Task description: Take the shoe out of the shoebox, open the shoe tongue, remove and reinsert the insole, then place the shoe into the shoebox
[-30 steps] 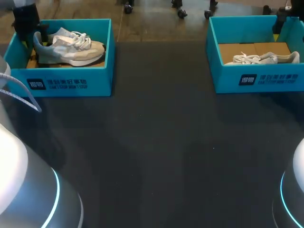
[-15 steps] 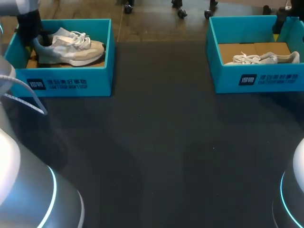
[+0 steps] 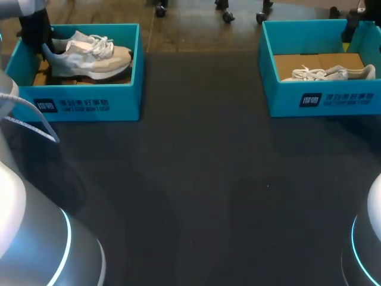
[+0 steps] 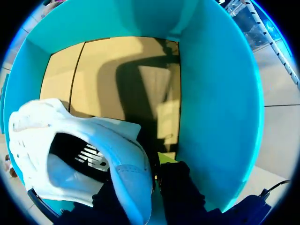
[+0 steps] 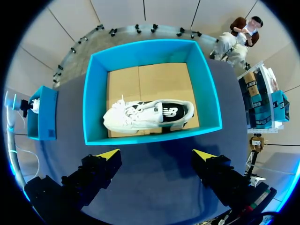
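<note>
1. The left shoebox (image 3: pixel 89 104) sits at the far left corner of the table (image 3: pixel 202 179). The grey-and-beige shoe (image 3: pixel 89 56) is inside it, toe pointing toward the table's middle.
2. The left gripper (image 4: pixel 143 176) is down in that box, closed on the shoe's heel, which is pinched between its fingers.
3. The right shoebox (image 3: pixel 333 101) sits at the far right corner and holds a white shoe (image 5: pixel 145 115) standing on its sole.
4. The right gripper (image 5: pixel 155 154) hangs high over the table with its fingers spread wide and nothing in them. The right shoebox is ahead of it.

Dim head view, dark matte table (image 3: pixel 202 196), bright light inside the shoebox (image 4: pixel 220 93), hard shadow across its floor
</note>
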### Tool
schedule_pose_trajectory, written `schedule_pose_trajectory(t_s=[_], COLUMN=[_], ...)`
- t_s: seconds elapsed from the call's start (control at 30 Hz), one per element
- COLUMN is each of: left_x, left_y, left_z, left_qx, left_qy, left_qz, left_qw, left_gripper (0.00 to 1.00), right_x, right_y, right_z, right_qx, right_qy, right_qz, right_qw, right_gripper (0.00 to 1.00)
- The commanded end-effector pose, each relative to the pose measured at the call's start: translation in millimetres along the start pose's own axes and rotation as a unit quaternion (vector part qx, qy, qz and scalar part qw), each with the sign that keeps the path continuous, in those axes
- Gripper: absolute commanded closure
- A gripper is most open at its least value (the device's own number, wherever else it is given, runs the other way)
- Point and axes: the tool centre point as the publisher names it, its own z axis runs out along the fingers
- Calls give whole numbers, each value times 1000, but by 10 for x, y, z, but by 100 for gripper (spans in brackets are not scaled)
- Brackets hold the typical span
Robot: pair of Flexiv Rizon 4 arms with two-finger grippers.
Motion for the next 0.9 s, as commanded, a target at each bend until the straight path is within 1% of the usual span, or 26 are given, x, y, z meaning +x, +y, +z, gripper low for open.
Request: schedule_pose_trajectory(t_s=[0.03, 0.27, 0.33, 0.4, 0.47, 0.5, 0.57, 0.67, 0.8, 0.9], left_x=[54, 63, 78, 88, 85, 81, 68, 66, 49, 3], left_y=[65, 77, 44, -8, -107, -132, -206, -248, -299, -421], left_z=[-178, -542, -724, -884, -1073, -1114, -1265, -1453, -1695, -1878], left_qx=[26, 13, 7, -9, -27, -29, -38, -45, -48, -56], left_qy=[-10, -17, -26, -32, -35, -35, -26, -5, 6, 11], left_qz=[-8, -33, -38, -41, -41, -39, -42, -56, -64, -65], left_qw=[1000, 999, 999, 999, 998, 998, 998, 997, 997, 996], left_gripper=[100, 100, 100, 100, 100, 100, 100, 100, 100, 100], right_x=[1, 1, 1, 1, 1, 1, 1, 1, 1, 1], right_y=[1, 1, 1, 1, 1, 1, 1, 1, 1, 1], right_z=[1, 1, 1, 1, 1, 1, 1, 1, 1, 1], right_qx=[0, 0, 0, 0, 0, 0, 0, 0, 0, 0], right_qy=[0, 0, 0, 0, 0, 0, 0, 0, 0, 0], right_qz=[0, 0, 0, 0, 0, 0, 0, 0, 0, 0], right_qw=[1000, 1000, 1000, 1000, 1000, 1000, 1000, 1000, 1000, 1000], right_gripper=[0, 0, 0, 0, 0, 0, 0, 0, 0, 0])
